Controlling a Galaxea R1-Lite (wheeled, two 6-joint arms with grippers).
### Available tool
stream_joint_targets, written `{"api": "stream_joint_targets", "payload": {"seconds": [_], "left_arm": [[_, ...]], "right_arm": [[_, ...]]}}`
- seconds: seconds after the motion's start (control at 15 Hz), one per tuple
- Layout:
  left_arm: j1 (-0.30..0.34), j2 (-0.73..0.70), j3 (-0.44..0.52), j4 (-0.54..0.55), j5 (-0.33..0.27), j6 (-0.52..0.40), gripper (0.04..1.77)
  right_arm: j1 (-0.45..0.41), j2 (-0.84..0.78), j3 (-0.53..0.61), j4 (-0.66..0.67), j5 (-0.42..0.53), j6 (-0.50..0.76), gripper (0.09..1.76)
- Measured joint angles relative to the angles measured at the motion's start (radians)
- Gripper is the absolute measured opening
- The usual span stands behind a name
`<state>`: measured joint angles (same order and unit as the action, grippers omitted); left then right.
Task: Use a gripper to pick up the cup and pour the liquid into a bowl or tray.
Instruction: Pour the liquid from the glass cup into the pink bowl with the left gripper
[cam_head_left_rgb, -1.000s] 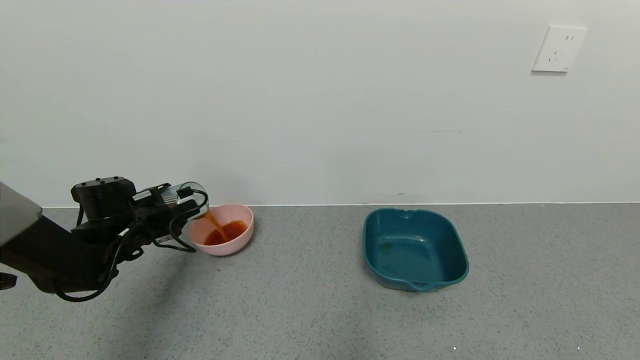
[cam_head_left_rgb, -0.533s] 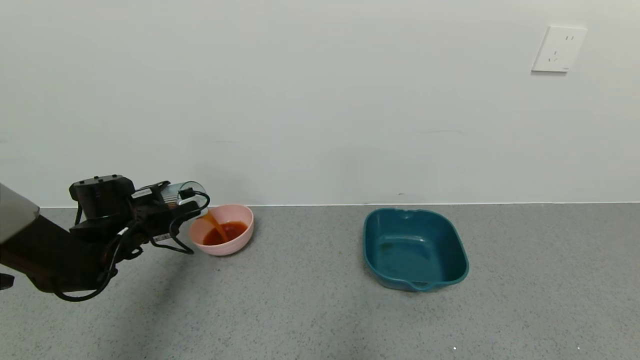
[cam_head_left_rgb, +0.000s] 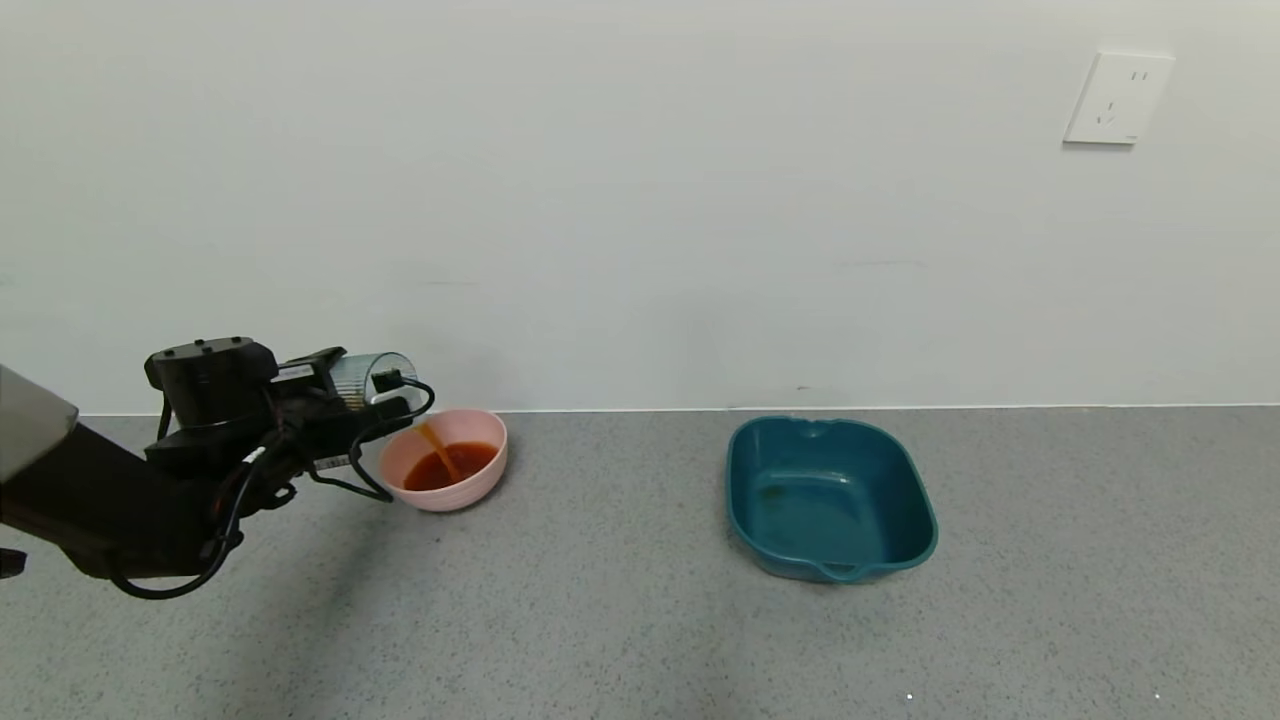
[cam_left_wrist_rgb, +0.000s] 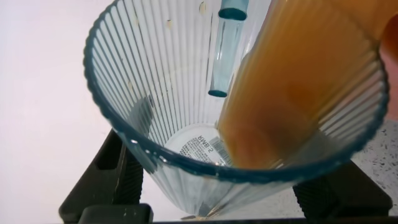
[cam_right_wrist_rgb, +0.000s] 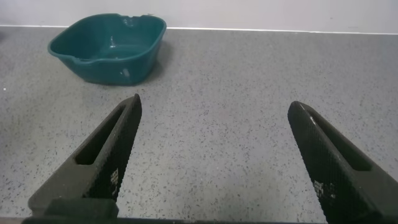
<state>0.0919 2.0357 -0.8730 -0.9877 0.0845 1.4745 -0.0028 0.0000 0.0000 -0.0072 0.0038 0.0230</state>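
Note:
My left gripper (cam_head_left_rgb: 350, 405) is shut on the ribbed blue-tinted cup (cam_head_left_rgb: 372, 375) and holds it tipped on its side, just above the left rim of the pale pink bowl (cam_head_left_rgb: 478, 489). A thin orange-red stream of liquid (cam_head_left_rgb: 436, 447) runs from the cup's mouth into the bowl, where a pool of it lies. In the left wrist view the cup (cam_left_wrist_rgb: 161, 93) fills the picture, with liquid (cam_left_wrist_rgb: 298, 93) along one side of it and the black fingers (cam_left_wrist_rgb: 121, 180) pressed on its sides. My right gripper (cam_right_wrist_rgb: 214, 134) is open and empty above the grey counter; it is out of the head view.
A teal rounded tray (cam_head_left_rgb: 830, 500) stands empty on the speckled grey counter to the right of the bowl; it also shows in the right wrist view (cam_right_wrist_rgb: 109, 46). A white wall runs along the back, with a socket (cam_head_left_rgb: 1117, 98) at upper right.
My left gripper has risen slightly and tipped the cup further. The stream into the bowl has thinned and the pool in the bowl has grown.

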Motion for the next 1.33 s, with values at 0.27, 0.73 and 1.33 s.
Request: {"api": "stream_joint_targets", "payload": {"seconds": [0.27, 0.73, 1.33], "left_arm": [[-0.009, -0.004, 0.005, 0.002, 0.029, 0.035, 1.31], [-0.015, -0.002, 0.016, 0.001, 0.051, 0.085, 1.31], [-0.036, -0.005, 0.013, 0.001, 0.096, 0.167, 1.31]], "right_arm": [[0.000, 0.000, 0.000, 0.000, 0.000, 0.000, 1.71], [0.000, 0.000, 0.000, 0.000, 0.001, 0.000, 1.71], [0.000, 0.000, 0.000, 0.000, 0.001, 0.000, 1.71]]}}
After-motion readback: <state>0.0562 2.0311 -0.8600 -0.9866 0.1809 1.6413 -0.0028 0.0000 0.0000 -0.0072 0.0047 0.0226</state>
